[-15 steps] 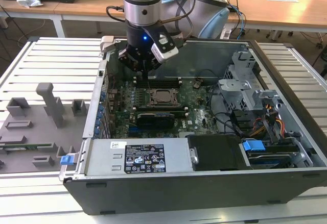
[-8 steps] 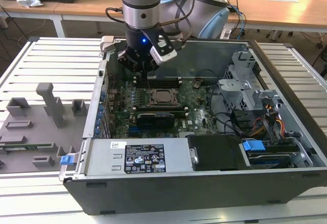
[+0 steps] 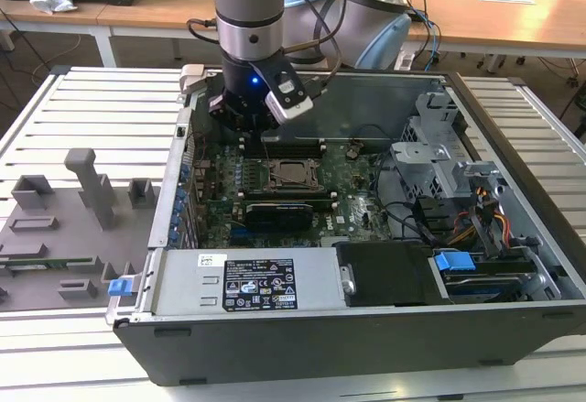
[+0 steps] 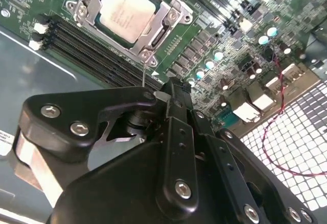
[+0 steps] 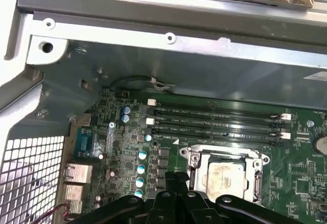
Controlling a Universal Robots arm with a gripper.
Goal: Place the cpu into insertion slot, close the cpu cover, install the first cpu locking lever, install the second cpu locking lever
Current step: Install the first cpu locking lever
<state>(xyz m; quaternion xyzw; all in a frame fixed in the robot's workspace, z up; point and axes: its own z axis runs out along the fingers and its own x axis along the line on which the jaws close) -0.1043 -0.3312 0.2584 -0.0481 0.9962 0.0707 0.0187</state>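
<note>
Hovering just beside the square, silver-rimmed insertion slot (image 4: 144, 55), I am holding my black fingers (image 4: 176, 112) clenched on nothing. Any off-line descent would be risking a strike on the black memory slots (image 4: 87, 45) beside that slot. The small pale tan square cpu (image 4: 127, 12) is lying flat inside it, the thin silvery cpu cover (image 4: 166, 25) seemingly resting down around it.

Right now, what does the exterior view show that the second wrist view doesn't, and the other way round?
The exterior view adds the whole open case, its power supply, the grey fixture tray on the exterior view's left, and the arm over the board. The second wrist view adds close detail: the cpu seated under the cpu cover, and the gripper, shut, near the cover's corner. Both share the insertion slot and the memory slots beside it.
</note>
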